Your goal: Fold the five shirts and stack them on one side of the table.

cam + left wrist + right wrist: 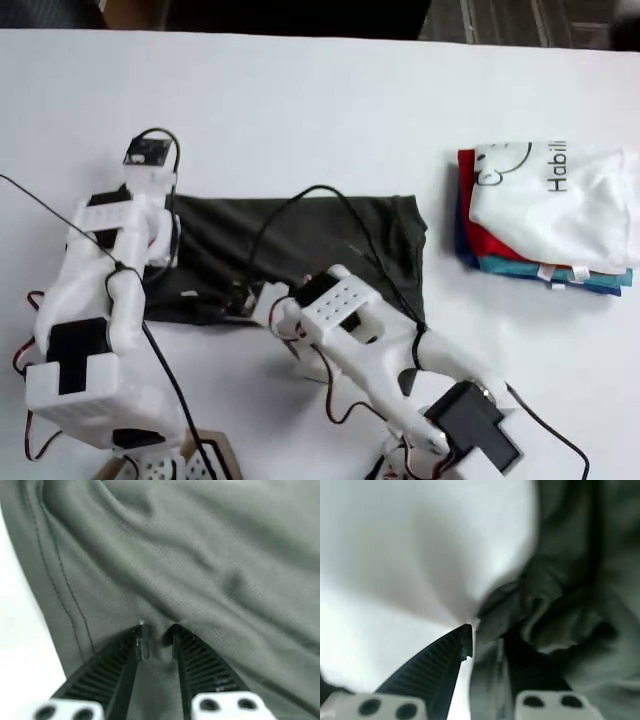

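White arms (100, 290), black, seemingly ribbed pincer (156, 641)

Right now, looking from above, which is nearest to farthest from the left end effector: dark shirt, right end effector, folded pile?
1. dark shirt: pinched in the left end effector.
2. right end effector: at the shirt's near edge.
3. folded pile: far off to the right.

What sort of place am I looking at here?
Probably a robotics lab or workshop bench: a small wired arm and a second arm at a plain white table, a dark shirt under them, a stack of folded shirts beside.
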Tool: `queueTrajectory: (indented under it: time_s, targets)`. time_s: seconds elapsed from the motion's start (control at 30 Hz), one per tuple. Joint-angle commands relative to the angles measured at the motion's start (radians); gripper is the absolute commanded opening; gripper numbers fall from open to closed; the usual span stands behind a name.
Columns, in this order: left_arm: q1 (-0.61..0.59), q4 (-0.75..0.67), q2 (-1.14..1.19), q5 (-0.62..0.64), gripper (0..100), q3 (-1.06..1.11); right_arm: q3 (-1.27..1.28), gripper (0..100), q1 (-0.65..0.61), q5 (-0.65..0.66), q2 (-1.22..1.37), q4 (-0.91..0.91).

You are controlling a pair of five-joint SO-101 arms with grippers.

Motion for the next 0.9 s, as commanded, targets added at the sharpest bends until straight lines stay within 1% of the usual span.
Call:
queueTrajectory:
  time_s: [0.0, 0.07, 0.2, 0.33, 0.47, 0.63, 0.87]
  targets:
    - [-0.012, 0.003, -0.049, 0.003, 10, -0.042, -0.006, 2.7, 0.076, 0.002, 0.033, -0.076]
    - [-0.012, 0.003, -0.049, 0.003, 10, -0.042, -0.011, 1.9, 0.108, 0.021, 0.031, -0.077]
    - [-0.011, 0.002, -0.049, 0.003, 10, -0.042, -0.060, 2.1, 0.137, 0.087, -0.025, 0.013]
    - [-0.009, 0.002, -0.049, 0.003, 10, -0.042, -0.193, 2.1, 0.150, 0.103, -0.108, 0.142]
    - [-0.009, 0.002, -0.049, 0.003, 10, -0.042, -0.350, 2.1, 0.154, 0.196, -0.097, 0.220]
    - [-0.009, 0.002, -0.049, 0.003, 10, -0.042, -0.578, 2.1, 0.171, 0.307, 0.071, 0.269]
    - [-0.009, 0.002, -0.048, 0.003, 10, -0.042, -1.049, 2.1, 0.309, 0.428, 0.443, 0.366]
